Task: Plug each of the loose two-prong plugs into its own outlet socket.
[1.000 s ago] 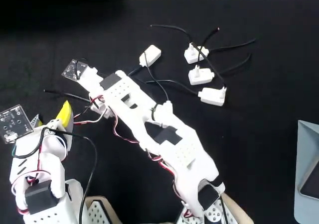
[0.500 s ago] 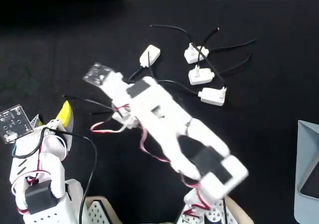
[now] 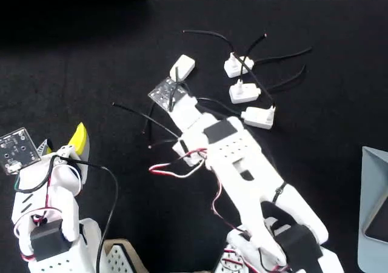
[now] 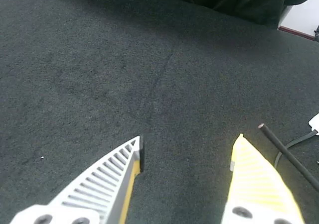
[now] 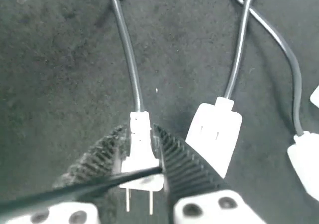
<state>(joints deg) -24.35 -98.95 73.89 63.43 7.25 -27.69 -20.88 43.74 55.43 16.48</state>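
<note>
My right gripper (image 5: 145,160) is shut on a white two-prong plug (image 5: 141,157), whose prongs point back at the camera and whose black cable (image 5: 125,50) runs away across the cloth. Right beside it lies a white socket block (image 5: 214,133). In the high view that gripper (image 3: 171,90) sits just below the same socket block (image 3: 182,67). Three more white blocks (image 3: 242,92) with cables lie to the right. My left gripper (image 4: 187,181) hovers open over bare black cloth at the near left, its yellow finger (image 3: 77,141) showing from above.
Loose black cable ends (image 3: 130,112) trail left of the right arm. One cable tip (image 4: 284,153) lies near the left gripper's yellow finger. A grey-blue bin (image 3: 373,206) stands at the table's right edge.
The right arm has swung to the right with the plug, from the mid-left of the table to beside the socket block, dragging black cable along. The left arm has stayed still.
</note>
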